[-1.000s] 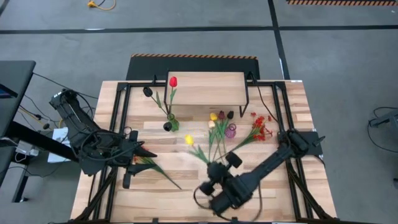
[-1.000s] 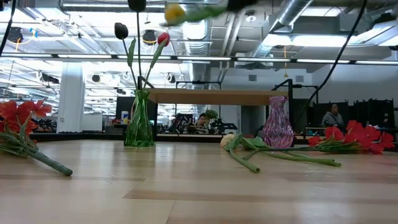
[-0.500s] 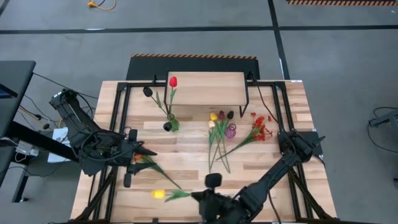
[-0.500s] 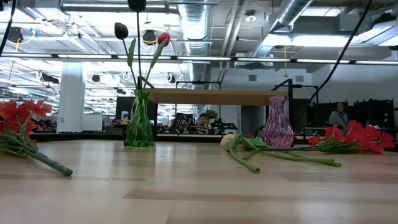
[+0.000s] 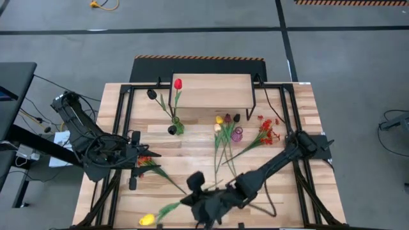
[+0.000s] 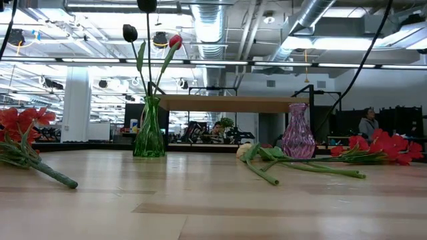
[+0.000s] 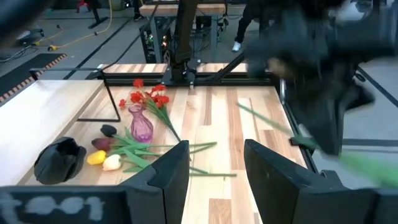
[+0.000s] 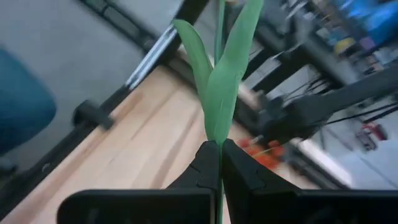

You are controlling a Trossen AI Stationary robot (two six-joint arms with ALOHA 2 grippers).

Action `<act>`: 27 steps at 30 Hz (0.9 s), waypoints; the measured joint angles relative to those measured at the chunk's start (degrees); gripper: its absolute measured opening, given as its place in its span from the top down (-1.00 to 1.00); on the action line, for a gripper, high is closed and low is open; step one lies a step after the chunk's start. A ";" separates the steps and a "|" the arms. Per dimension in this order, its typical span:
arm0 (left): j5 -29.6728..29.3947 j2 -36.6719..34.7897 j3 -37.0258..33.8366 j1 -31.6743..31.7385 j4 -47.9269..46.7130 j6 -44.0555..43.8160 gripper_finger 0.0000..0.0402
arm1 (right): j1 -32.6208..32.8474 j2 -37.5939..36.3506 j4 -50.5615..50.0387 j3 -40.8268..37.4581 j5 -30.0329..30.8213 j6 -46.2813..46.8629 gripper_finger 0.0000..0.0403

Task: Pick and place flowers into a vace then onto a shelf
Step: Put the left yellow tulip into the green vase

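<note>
Green stem, pinched flat between the closed fingers of the right pincer, which hung above the near edge of the counter, left of centre. From that grip the stem of the yellow tulip ran outward toward the near left corner, its long axis roughly level, the bloom at the far end and two leaves just past the fingertips.

Green vase: stood on the counter well apart from the held flower, toward the back and in front of the shelf, already holding a red tulip and two dark ones. In judgement, the stem lay nearly crosswise to that upright mouth and would need turning cut end down.

Left pincer: partly open, empty, over the left side of the counter beside a red-orange spray; nearer the green vase than the right.

Purple vase: right of centre, with loose flowers lying beside it.
</note>
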 joint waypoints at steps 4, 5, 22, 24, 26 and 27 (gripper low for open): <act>0.23 0.02 0.00 0.00 -1.19 -0.72 0.28 | -0.34 -4.99 -0.08 0.02 -0.38 0.34 0.99; 0.22 0.02 0.00 0.00 -1.29 -0.78 0.28 | -0.18 -6.19 -0.10 0.04 -0.40 0.09 0.98; 0.21 2.28 0.00 -0.01 -0.79 -1.57 0.28 | 5.43 -10.80 54.34 -24.56 13.44 -5.42 0.99; 0.08 3.75 0.00 -0.01 0.36 -0.72 0.28 | 6.35 -10.75 68.06 -31.07 9.08 -8.42 0.99; -0.35 5.74 0.00 0.01 3.25 1.81 0.28 | 6.74 -10.75 81.49 -37.24 5.26 -10.52 0.99; -0.87 6.78 -0.02 -0.01 5.29 3.42 0.28 | 6.63 -10.75 87.21 -39.73 4.47 -11.46 0.99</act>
